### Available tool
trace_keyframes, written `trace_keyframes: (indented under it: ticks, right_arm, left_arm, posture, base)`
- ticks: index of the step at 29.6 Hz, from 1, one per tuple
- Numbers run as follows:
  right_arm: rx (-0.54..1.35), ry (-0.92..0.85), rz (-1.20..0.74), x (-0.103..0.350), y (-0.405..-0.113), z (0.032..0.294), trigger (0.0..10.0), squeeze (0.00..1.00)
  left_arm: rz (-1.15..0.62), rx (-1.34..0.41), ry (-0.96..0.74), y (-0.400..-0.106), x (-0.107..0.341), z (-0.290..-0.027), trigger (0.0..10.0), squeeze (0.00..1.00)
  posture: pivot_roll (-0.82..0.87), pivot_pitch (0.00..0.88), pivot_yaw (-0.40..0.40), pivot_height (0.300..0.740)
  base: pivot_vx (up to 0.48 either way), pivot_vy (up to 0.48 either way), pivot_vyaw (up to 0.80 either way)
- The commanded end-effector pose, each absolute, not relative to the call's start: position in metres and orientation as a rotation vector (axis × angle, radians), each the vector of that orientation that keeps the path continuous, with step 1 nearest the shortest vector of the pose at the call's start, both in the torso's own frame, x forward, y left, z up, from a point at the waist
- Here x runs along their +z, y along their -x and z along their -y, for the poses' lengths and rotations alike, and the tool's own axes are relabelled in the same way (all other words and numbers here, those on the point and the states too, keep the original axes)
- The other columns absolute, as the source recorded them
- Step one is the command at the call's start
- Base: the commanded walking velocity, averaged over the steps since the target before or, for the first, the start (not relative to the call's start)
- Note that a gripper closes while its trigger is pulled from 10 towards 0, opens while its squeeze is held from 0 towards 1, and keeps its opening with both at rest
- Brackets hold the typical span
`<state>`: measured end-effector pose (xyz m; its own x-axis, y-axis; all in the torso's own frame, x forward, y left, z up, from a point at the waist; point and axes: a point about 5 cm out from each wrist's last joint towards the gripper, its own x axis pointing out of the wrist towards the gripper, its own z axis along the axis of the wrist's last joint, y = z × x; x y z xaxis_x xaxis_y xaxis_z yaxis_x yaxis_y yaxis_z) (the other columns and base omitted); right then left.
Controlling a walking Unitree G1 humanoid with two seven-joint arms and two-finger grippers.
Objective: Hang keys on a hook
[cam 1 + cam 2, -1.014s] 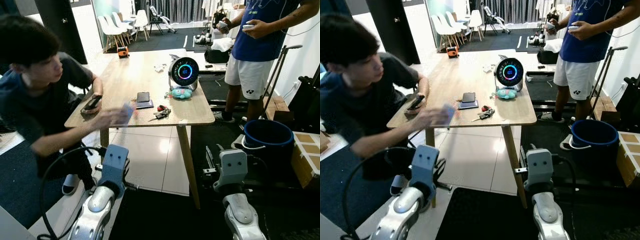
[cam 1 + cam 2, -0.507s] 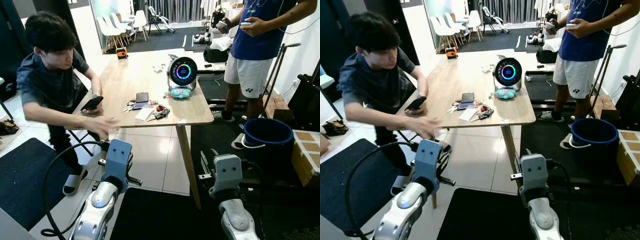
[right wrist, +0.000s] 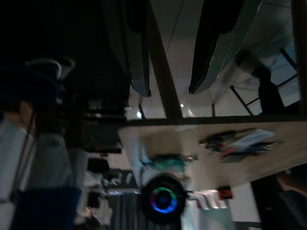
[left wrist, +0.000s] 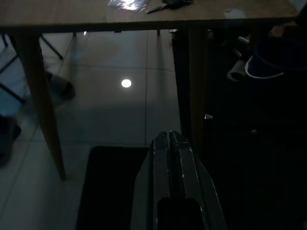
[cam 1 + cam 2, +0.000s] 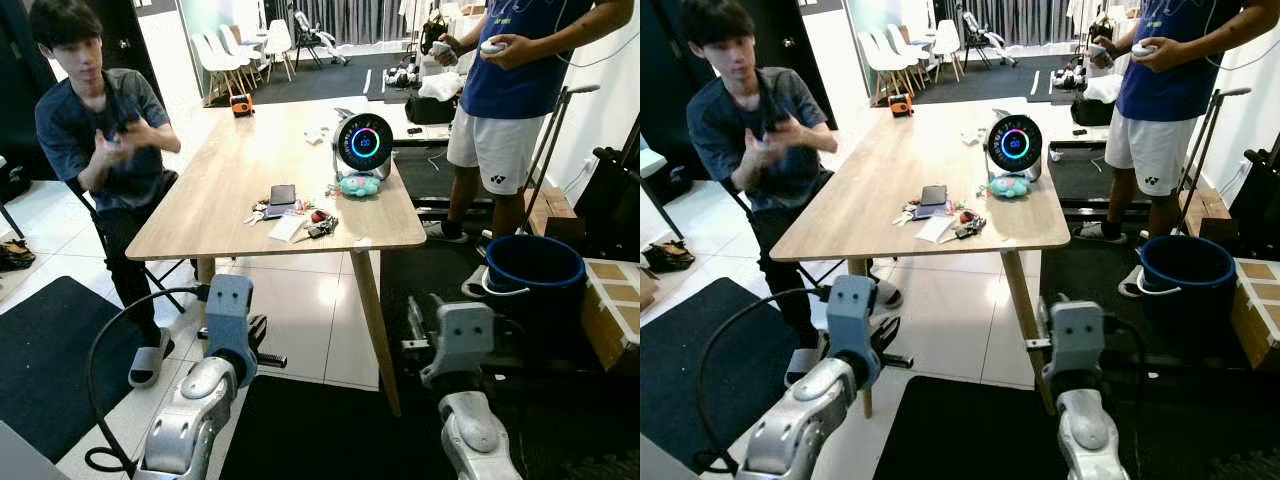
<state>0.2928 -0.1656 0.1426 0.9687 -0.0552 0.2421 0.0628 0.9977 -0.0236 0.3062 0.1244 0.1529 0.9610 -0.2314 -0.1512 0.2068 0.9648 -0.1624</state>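
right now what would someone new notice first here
The round gadget with a glowing ring stands out at the far right of the wooden table, with a small clutter of keys, a phone and paper nearer the front edge. A seated person at the table's left has both hands raised, and a blue bucket sits on the floor to the right.

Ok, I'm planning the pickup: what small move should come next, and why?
Probably step toward the table and move the right gripper forward and down to the keys. They lie near the table's front edge beside a phone, while both grippers are just above tabletop level, short of it. The right gripper is open and empty; the left gripper is shut.
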Motion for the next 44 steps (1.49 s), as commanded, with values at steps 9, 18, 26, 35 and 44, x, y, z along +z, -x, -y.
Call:
trace_keyframes:
  ticks: [9, 18, 26, 35, 44]
  right_arm:
    - [-0.073, 0.055, 0.241, 0.144, -0.291, 0.164, 10.0, 0.0]
    - [-0.04, 0.055, 0.236, 0.145, -0.291, 0.165, 10.0, 0.0]
    - [0.005, 0.112, 0.217, 0.144, -0.291, 0.166, 10.0, 0.0]
    - [0.013, 0.129, 0.209, 0.143, -0.291, 0.167, 10.0, 0.0]
    - [0.013, 0.127, 0.206, 0.142, -0.291, 0.165, 10.0, 0.0]
  left_arm:
    - [-0.185, -0.164, 0.159, -0.315, 0.157, -0.127, 10.0, 0.0]
    - [-0.163, -0.096, 0.133, -0.321, 0.166, -0.139, 10.0, 0.0]
    - [-0.123, -0.051, 0.085, -0.326, 0.173, -0.149, 10.0, 0.0]
    - [-0.094, -0.053, 0.027, -0.325, 0.173, -0.149, 10.0, 0.0]
    - [-0.057, -0.06, 0.005, -0.326, 0.177, -0.148, 10.0, 0.0]
  posture:
    - [0.02, 0.104, 0.126, 0.74]
    - [0.01, 0.103, 0.127, 0.74]
    - [0.0, 0.094, 0.119, 0.74]
    - [0.0, 0.097, 0.116, 0.74]
    - [0.01, 0.105, 0.12, 0.74]
  base:
    - [0.0, 0.0, 0.0]
    - [0.0, 0.0, 0.0]
    - [0.0, 0.0, 0.0]
    - [0.0, 0.0, 0.0]
    - [0.14, 0.0, 0.0]
